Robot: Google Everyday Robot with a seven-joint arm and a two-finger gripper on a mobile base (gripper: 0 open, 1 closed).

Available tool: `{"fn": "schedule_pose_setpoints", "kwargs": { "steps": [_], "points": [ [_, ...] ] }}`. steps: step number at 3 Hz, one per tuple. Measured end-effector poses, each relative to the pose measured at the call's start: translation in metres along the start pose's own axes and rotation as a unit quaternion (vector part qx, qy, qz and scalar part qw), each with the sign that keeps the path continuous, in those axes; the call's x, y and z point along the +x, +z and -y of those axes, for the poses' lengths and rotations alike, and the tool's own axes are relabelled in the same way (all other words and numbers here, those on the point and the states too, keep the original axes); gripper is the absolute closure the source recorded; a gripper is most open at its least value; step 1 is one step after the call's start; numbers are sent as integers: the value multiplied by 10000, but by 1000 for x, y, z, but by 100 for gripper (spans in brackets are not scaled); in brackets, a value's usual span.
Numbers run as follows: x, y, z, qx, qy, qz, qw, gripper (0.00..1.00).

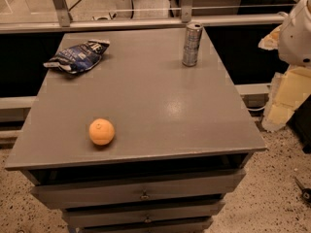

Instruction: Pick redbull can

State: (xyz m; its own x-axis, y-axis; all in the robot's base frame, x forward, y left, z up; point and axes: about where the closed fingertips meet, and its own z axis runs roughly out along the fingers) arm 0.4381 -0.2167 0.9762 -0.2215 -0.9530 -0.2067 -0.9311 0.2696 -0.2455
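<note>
The redbull can is a slim silver-and-blue can. It stands upright near the far right corner of the grey cabinet top. My gripper shows as pale cream parts at the right edge of the view, below a white rounded arm joint. It hangs off the cabinet's right side, higher than the top and well to the right of the can. It holds nothing that I can see.
A dark blue snack bag lies at the far left corner. An orange fruit sits near the front left edge. Drawers run below the top. A metal railing runs behind the cabinet. Speckled floor lies to the right.
</note>
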Motion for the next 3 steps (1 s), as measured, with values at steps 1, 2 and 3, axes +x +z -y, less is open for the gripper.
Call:
{"fn": "schedule_pose_setpoints", "kwargs": {
  "steps": [1,2,3],
  "points": [
    [-1,1,2,32,-6,23,10000,0],
    [-10,7,13,223,-44,166,9996,0],
    [-7,42,37,291,-52,577,9979,0]
  ]
}}
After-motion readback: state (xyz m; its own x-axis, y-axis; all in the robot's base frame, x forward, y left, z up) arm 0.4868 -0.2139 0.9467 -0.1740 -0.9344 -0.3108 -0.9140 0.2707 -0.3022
